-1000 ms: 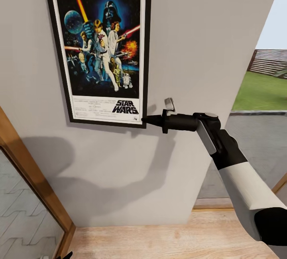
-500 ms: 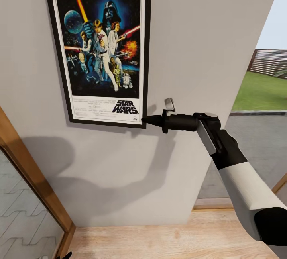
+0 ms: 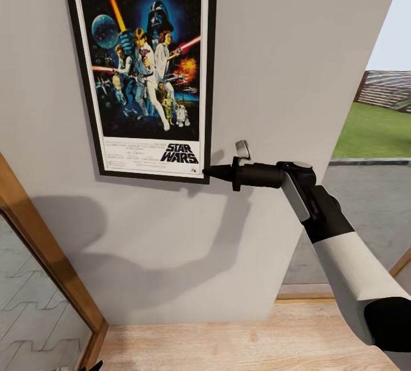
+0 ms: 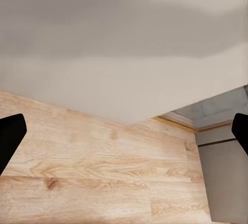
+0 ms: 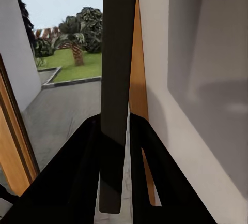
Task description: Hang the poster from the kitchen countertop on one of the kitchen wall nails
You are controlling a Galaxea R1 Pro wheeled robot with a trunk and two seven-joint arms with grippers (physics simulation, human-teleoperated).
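One poster (image 3: 142,68) held just off grey wall (image 3: 285,45), long axis vertical, slightly tilted. Right gripper (image 3: 208,172) pinches frame's lower right corner; right wrist view shows dark frame edge (image 5: 116,94) clamped between both fingers. Poster extends up and leftward from gripper; right arm by far nearer. Nail hidden behind frame, so seating unconfirmed. Left gripper (image 4: 124,136) low, fingers spread wide, empty, facing wood floor (image 4: 93,172).

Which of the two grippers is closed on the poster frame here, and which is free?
The right gripper pinches the poster at its lower right corner just off the wall; the left gripper hangs open above the wooden floor.
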